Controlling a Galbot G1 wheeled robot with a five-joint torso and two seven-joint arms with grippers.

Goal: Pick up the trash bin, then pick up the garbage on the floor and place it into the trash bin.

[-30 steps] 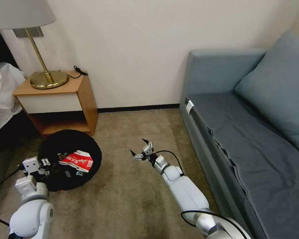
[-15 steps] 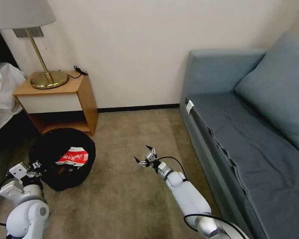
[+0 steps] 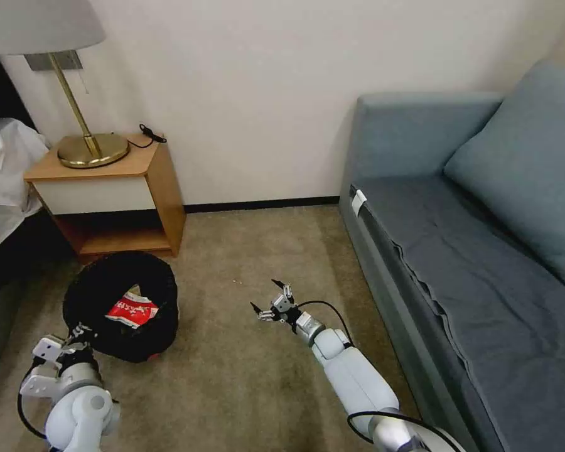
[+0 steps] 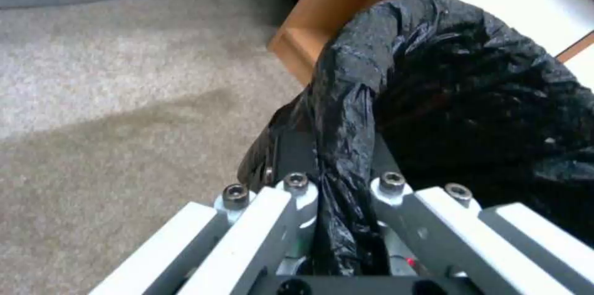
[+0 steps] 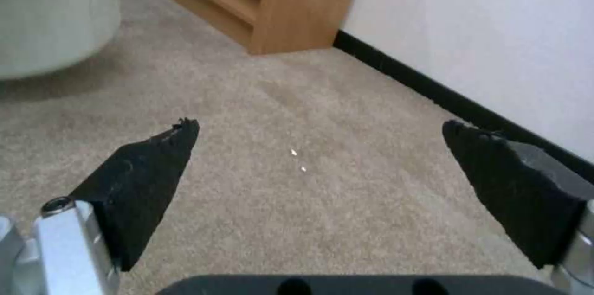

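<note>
The trash bin (image 3: 120,304), round and whitish with a black bag lining folded over its rim, hangs low over the carpet in front of the nightstand, its mouth tipped towards me. A red-and-white paper packet (image 3: 130,309) lies inside it. My left gripper (image 3: 76,334) is at the bin's near rim, shut on the bag-covered edge (image 4: 343,179). My right gripper (image 3: 267,300) hovers open over bare carpet at mid-floor, nothing between its black fingertips (image 5: 155,169). Tiny white crumbs (image 5: 297,160) lie on the carpet just beyond it.
A wooden nightstand (image 3: 100,188) with a brass lamp (image 3: 88,147) stands behind the bin. White bedding (image 3: 3,169) is at the far left. A blue-grey sofa (image 3: 458,251) fills the right side. Open carpet (image 3: 232,376) lies between them.
The left arm has drawn back and down, and the bin with it now looks smaller and lower. The right gripper has pulled slightly towards me and stays open.
</note>
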